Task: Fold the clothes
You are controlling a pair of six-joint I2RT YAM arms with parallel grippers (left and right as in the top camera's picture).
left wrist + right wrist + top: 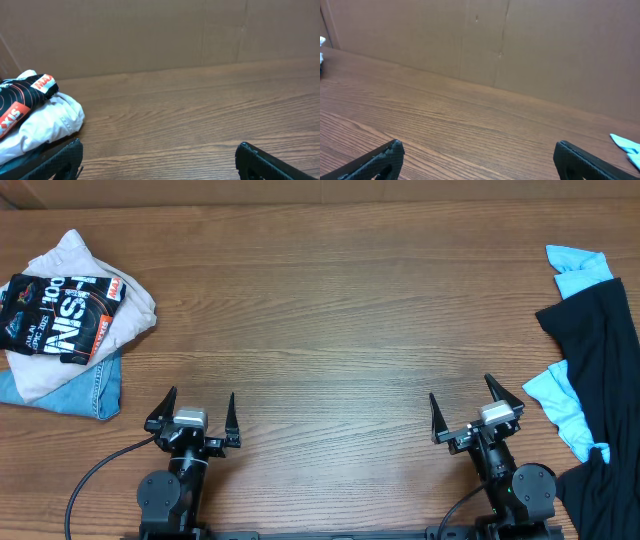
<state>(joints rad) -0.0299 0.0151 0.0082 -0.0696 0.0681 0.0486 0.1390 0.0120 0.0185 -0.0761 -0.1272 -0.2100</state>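
Note:
A folded black jersey (60, 315) with orange lines and white and red logos lies on top of a stack at the far left; it also shows in the left wrist view (22, 97). A loose plain black garment (600, 355) and light-blue garments (565, 405) lie unfolded at the right edge. My left gripper (197, 410) is open and empty near the front edge, right of the stack. My right gripper (475, 410) is open and empty, left of the loose clothes. Both wrist views (159, 150) (479, 149) show bare wood between the fingers.
The stack holds a folded white garment (75, 260) and blue denim (85, 395) under the jersey. A brown cardboard wall (520, 45) stands behind the wooden table (330, 310). A light-blue corner (627, 145) shows at the right wrist view's edge.

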